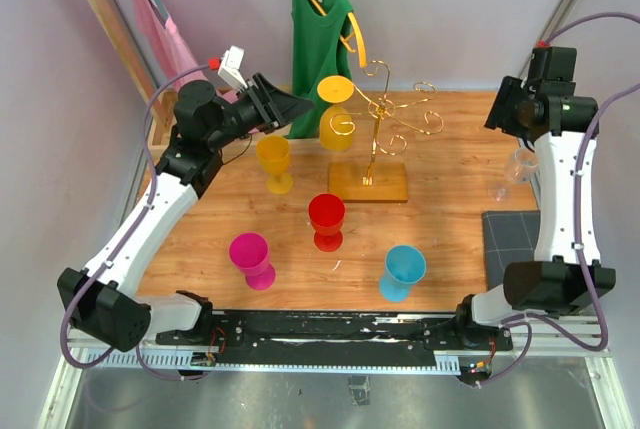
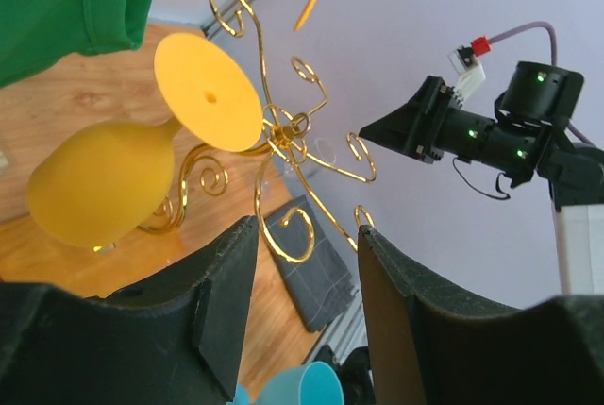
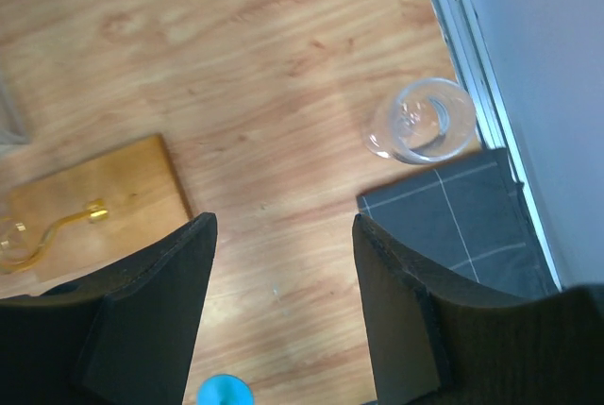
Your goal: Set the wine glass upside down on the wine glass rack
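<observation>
Nearest the arm bases, in front of the gold wire wine glass rack [image 1: 368,184], a matte blue plastic goblet [image 1: 402,271] and a magenta plastic goblet [image 1: 250,254] are standing upright on the wood-grain table [image 1: 450,159]. A glossy red goblet [image 1: 326,221] is standing just in front of the rack's flat rectangular base. To the rack's right, the right pincer [image 3: 283,301] is hovering over bare wood with its black fingers spread wide, gripping nothing. A clear glass [image 3: 422,122] is standing at the corner of a dark grey grid-lined mat [image 3: 453,226]. Left of the rack, a yellow goblet [image 1: 275,159] is standing upright. The left pincer [image 2: 302,301] is hanging near the rack's curled arms, its fingers parted and empty, touching nothing. The orange-yellow wine glass [image 2: 99,183] is hanging upside down from a curl on the rack's left side, with its flat round foot uppermost. Behind the rack, a green fabric top [image 1: 318,39] is hanging on a hanger.
</observation>
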You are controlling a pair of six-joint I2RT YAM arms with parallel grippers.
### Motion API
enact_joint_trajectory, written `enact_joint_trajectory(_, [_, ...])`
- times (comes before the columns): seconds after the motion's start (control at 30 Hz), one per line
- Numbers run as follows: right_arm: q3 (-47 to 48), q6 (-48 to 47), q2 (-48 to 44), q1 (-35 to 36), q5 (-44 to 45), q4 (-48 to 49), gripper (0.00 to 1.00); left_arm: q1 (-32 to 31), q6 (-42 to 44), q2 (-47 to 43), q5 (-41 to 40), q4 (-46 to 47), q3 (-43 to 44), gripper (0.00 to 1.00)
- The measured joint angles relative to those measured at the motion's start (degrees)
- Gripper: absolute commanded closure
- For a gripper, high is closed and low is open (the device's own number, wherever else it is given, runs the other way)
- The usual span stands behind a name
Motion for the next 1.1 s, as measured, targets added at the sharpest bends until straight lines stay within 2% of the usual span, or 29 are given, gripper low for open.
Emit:
enact_joint_trajectory(0.37, [-0.9,-0.9,8.4,-3.1,3.6,-0.7,0.41,0.0,0.0,-1.3,0.4,1.2,-3.5,0.48])
enact_joint_trajectory(0.7, [-2.6,-0.9,10.6,-7.6,5.2,-0.6,0.41,0.0,0.0,-1.4,0.9,2.8,-3.8,0.48])
enact_joint_trajectory(1.1, [-4.6,-0.9,15.0,-8.2,5.1,-0.6,0.42,0.0,0.0,-1.4,1.0,3.0,-3.8,0.48])
